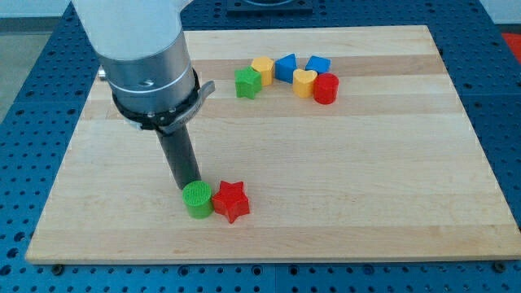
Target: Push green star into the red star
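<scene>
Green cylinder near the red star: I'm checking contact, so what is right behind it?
My tip stands just behind the green cylinder, which hides its very end. Red star touches the cylinder's right side.

Bright, even light is falling from above, so the wooden board (pixel 342 163) is showing its grain clearly and nothing is sitting in darkness. Soft, short shadows are lying under the red star (pixel 230 200) and the green round block (pixel 196 199), and a faint one is spreading beside the dark rod (pixel 181 159), while the grey metal collar (pixel 153 77) above it is catching a mild sheen rather than hard glare. The frame is staying sharp from edge to edge, with the white arm housing (pixel 130 24) looking slightly washed out at the view's top.
</scene>
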